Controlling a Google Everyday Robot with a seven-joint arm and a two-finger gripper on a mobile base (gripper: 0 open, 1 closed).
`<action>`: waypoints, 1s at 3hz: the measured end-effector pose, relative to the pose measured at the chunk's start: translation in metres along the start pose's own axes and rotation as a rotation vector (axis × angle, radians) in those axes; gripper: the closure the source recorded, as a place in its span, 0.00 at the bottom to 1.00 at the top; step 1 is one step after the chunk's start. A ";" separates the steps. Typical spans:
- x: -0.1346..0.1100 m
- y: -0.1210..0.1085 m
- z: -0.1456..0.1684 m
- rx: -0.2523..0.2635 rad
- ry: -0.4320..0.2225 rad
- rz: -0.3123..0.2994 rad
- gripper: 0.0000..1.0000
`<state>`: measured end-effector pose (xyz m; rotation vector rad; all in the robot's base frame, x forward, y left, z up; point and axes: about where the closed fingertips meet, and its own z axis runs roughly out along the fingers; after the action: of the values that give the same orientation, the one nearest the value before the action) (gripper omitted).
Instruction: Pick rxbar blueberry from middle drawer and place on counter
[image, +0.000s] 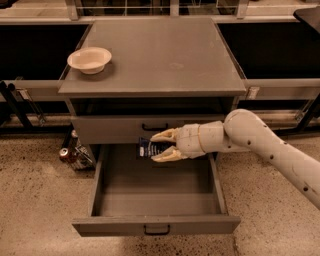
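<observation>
My gripper (159, 146) is shut on the rxbar blueberry (146, 148), a small dark blue bar with pale print. It holds the bar above the open middle drawer (156, 224), near the drawer's back and just below the closed drawer above it. The arm reaches in from the right. The open drawer's floor shows nothing else inside. The counter (165, 55) is the cabinet's flat grey top, above and behind the gripper.
A cream bowl (89, 59) sits on the counter's left part. The closed drawer (150, 127) with a black handle lies right behind the gripper. A can and small items (67, 153) stand on the floor left of the cabinet.
</observation>
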<state>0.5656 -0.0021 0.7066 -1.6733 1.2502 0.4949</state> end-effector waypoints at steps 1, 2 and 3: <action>-0.051 -0.049 -0.045 0.077 -0.067 -0.028 1.00; -0.084 -0.082 -0.074 0.153 -0.058 -0.052 1.00; -0.101 -0.112 -0.098 0.263 -0.013 -0.052 1.00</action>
<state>0.6053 -0.0328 0.8789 -1.4741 1.2033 0.2954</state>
